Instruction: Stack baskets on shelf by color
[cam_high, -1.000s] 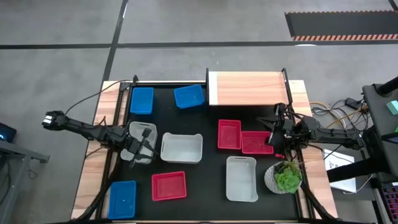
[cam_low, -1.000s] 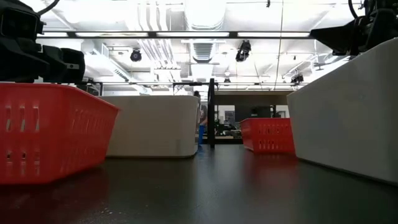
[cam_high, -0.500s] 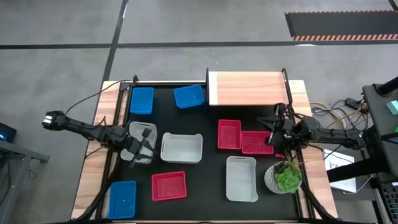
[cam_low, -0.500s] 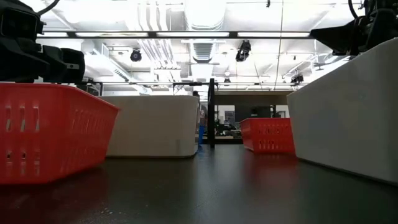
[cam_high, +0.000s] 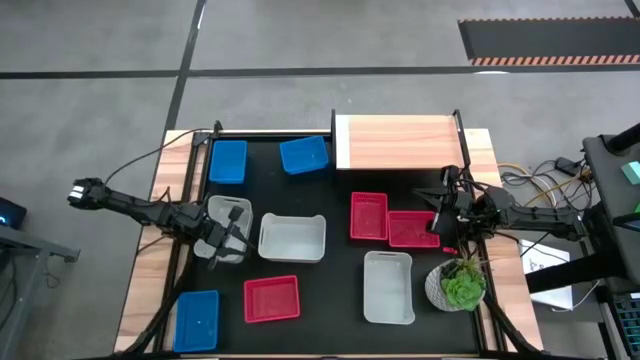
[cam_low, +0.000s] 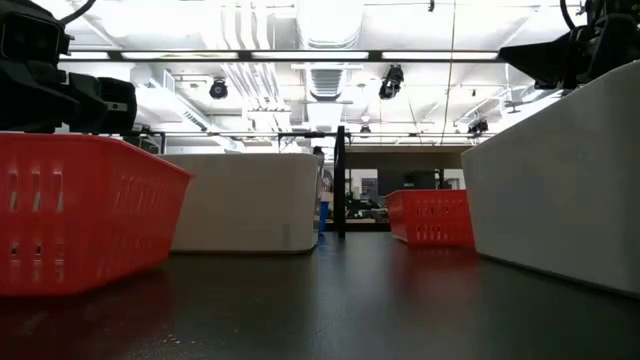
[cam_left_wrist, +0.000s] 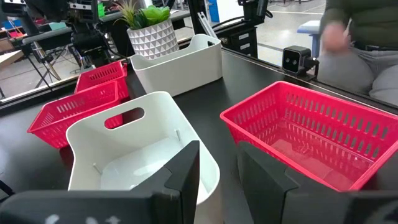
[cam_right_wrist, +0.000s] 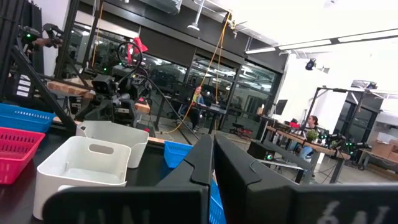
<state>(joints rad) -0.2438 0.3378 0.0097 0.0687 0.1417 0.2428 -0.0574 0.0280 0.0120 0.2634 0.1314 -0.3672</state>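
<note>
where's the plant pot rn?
High view: the plant pot sits at the table's right edge near the front, just right of a white basket and below the right gripper.

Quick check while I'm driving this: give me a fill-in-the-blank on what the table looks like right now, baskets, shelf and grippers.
1. The shelf holds ____ baskets so far.
2. The left gripper is at the ____ basket on the table's left side.
3. The right gripper, its fingers closed, waits next to a ____ basket.
4. The plant pot stands near the table's ____ edge.

Missing words: no; white; red; right
</note>
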